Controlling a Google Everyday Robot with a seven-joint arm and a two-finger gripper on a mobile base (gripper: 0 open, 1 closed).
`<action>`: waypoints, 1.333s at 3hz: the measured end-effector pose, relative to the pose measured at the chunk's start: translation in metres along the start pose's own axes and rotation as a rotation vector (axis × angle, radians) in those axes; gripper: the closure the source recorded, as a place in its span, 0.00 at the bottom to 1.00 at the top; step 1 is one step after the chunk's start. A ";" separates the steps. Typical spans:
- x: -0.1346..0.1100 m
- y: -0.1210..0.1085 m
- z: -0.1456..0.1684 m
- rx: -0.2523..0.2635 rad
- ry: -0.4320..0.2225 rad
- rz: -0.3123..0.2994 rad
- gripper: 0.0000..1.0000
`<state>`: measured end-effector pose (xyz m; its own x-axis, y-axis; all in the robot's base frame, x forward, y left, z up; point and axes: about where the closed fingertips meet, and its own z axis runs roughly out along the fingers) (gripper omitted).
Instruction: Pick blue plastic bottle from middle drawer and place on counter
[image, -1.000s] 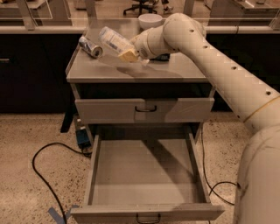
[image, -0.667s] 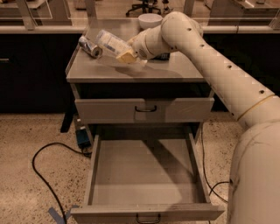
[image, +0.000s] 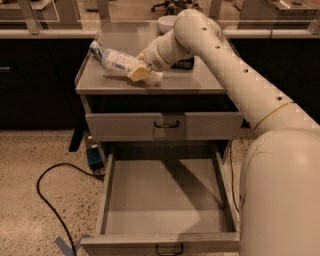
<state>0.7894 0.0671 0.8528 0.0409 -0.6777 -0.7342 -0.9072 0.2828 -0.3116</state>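
Cream-coloured and very wide, the nearest part of the arm (image: 280, 195) fills the lower right corner. From there it goes up and to the left, getting thinner, and bends at the wrist over the counter (image: 200, 82). Beside it the middle drawer (image: 165, 200) is pulled fully out toward me, and its grey floor is in plain sight. A black cable (image: 47, 192) lies in a curve on the speckled floor to the left. Above the open drawer, the upper drawer (image: 165, 125) is closed.

On the counter, the claw (image: 142, 70) is at the front left part and points to the left. It pinches the blue plastic bottle (image: 117, 61): one tan pad (image: 140, 74) presses on the bottle's near side and the bottle passes behind it. One second ago the bottle was higher and tilted above the counter's back left part. Now it has come down and nearer to the front edge, almost flat, with a shadow just under it. I cannot tell if it already touches the surface. The wrist has also come lower with it.

Behind the wrist a dark blue can (image: 186, 63) shows partly. Further back on the counter is a white bowl (image: 167, 22).
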 end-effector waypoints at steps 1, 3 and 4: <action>0.000 0.000 0.000 0.000 0.000 0.000 1.00; 0.005 -0.001 0.006 0.006 0.059 0.006 1.00; 0.005 -0.002 0.006 0.003 0.069 0.011 1.00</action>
<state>0.7938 0.0674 0.8464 0.0019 -0.7197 -0.6942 -0.9063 0.2922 -0.3054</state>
